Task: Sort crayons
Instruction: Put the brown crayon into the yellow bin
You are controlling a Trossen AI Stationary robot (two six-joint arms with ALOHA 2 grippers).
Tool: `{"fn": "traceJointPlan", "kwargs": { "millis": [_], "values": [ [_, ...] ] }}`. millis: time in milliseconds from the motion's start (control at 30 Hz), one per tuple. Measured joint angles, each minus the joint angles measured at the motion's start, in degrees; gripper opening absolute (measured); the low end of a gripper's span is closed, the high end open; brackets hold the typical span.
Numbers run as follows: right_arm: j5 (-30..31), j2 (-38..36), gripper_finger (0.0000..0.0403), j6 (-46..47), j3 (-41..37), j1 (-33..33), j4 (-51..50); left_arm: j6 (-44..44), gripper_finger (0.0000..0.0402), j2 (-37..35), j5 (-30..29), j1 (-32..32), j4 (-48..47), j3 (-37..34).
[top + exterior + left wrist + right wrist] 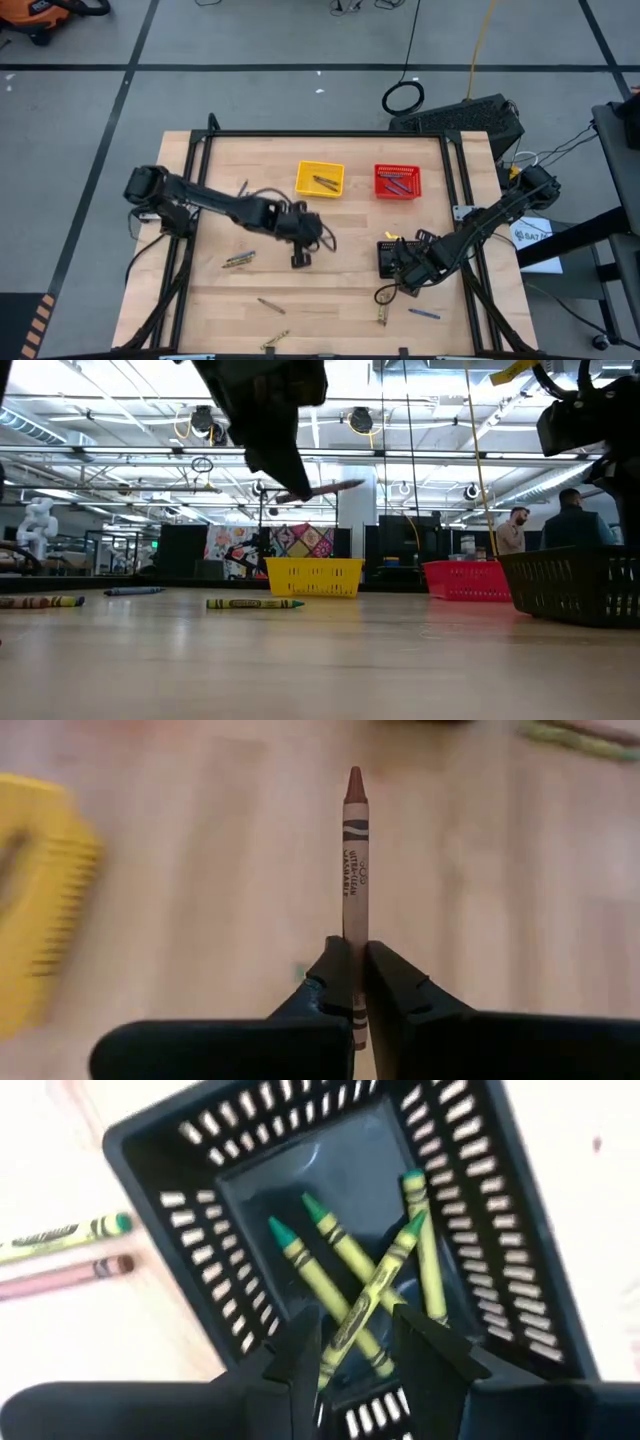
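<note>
— Light?
— Bright overhead strips glare in the low view; the table [330,275] is evenly lit, shadows soft.
— Sharpness?
— Yellow basket [35,900] smeared in the left wrist view; brown crayon [355,850] crisp.

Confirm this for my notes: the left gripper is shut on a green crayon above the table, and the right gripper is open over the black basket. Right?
One error: the crayon in the left gripper is brown, not green, as the left wrist view shows. The rest holds: it is lifted above the table, and the right gripper is open over the black basket.
</note>
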Motion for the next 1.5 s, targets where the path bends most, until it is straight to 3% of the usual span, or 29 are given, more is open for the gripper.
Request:
{"fn": "traceJointPlan", "kwargs": {
  "millis": [900, 1100, 1267, 1500],
  "values": [
    [1.41, 0.00, 0.0112, 0.68, 0.02, -0.02, 4.34, 18.24, 0.0003, -2.49, 13.17, 29.42, -3.74, -0.02],
    [1.68, 0.00, 0.0112, -1.38, 0.02, -0.04, 4.26, 22.32, 0.0003, 0.02, 17.44, 33.16, -4.07, 0.01],
    [6.15, -0.15, 0.0112, -2.40, 0.02, -0.78, 4.68, 27.27, 0.0003, 1.80, 22.39, 33.70, -3.36, 0.01],
    [5.96, -1.68, 0.0112, -1.77, 0.04, -2.68, 5.53, 30.49, 0.0008, 1.76, 21.19, 35.49, -0.93, 0.01]
  ]
}}
